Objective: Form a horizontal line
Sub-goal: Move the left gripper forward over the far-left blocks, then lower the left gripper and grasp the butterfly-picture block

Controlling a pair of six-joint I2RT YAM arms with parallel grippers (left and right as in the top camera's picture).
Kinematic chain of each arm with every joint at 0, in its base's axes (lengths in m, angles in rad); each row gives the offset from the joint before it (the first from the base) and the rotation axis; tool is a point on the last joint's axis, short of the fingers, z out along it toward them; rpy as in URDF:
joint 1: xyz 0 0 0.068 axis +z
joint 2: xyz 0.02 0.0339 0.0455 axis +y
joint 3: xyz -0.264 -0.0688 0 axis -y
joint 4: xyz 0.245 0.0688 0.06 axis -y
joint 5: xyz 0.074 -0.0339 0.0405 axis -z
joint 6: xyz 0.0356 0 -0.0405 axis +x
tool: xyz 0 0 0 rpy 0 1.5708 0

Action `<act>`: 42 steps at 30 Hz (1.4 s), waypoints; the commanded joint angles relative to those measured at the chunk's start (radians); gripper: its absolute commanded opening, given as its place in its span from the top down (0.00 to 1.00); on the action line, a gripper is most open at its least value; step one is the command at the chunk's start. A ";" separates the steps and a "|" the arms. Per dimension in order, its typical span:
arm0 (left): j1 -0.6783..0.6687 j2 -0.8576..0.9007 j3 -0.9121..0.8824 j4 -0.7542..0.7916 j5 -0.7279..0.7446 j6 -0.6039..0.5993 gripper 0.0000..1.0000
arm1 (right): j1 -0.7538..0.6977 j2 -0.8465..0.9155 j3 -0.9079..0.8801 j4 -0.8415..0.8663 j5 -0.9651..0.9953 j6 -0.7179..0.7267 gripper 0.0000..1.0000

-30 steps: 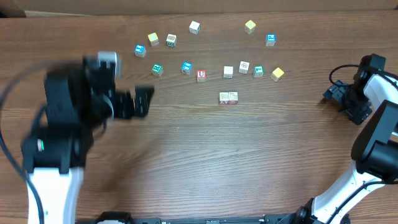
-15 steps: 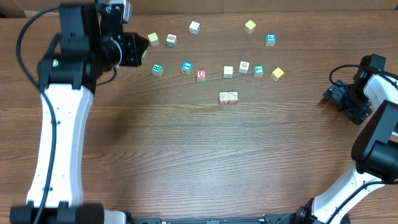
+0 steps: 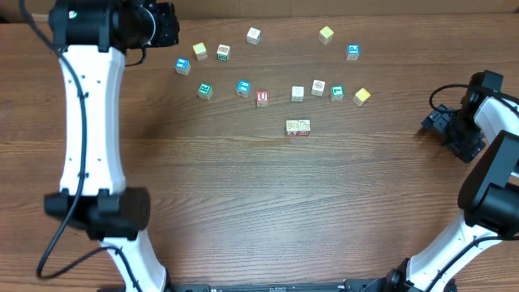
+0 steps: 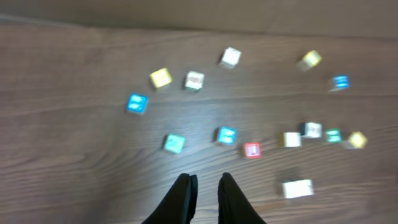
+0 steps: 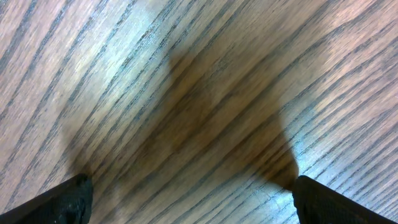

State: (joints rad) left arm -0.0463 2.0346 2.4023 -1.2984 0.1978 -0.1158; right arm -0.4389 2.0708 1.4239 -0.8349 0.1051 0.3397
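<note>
The horizontal line (image 3: 298, 127) is a pair of whitish cubes touching side by side at the table's middle; the left wrist view shows this pair (image 4: 297, 188) blurred at lower right. My left gripper (image 3: 166, 24) hangs high over the far left corner, well away from the cubes. Its fingers (image 4: 205, 180) stand nearly together with nothing between them. My right gripper (image 3: 434, 123) rests low at the right edge, jaws wide apart (image 5: 193, 186) over bare wood.
Loose cubes lie scattered in an arc behind the pair: a red "U" cube (image 3: 262, 98), blue-marked ones (image 3: 182, 66) (image 3: 243, 88), yellow ones (image 3: 199, 50) (image 3: 362, 96), and whitish ones (image 3: 298, 94) (image 3: 254, 36). A cable runs beside the right arm.
My left arm has swung from the left middle of the table up to the far left corner, and its jaws have come together. The right arm and the cubes have not moved.
</note>
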 commanded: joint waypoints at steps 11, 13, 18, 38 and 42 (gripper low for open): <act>-0.009 0.328 0.018 -0.119 -0.124 0.049 0.44 | -0.006 0.011 -0.010 0.000 0.026 0.000 0.00; -0.009 0.366 0.018 -0.119 -0.123 0.049 0.52 | -0.006 0.011 -0.010 0.000 0.026 0.000 0.00; -0.011 0.431 0.018 -0.115 -0.120 -0.001 0.66 | -0.006 0.011 -0.009 0.000 0.026 0.000 0.00; -0.015 0.529 0.005 0.019 -0.067 -0.050 0.78 | -0.006 0.011 -0.010 0.000 0.026 0.000 0.00; -0.018 0.529 -0.001 0.016 -0.072 -0.050 0.78 | -0.006 0.011 -0.009 0.000 0.026 0.000 0.00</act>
State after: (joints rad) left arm -0.0566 2.5477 2.4084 -1.2823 0.1188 -0.1513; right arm -0.4385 2.0708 1.4239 -0.8352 0.1051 0.3397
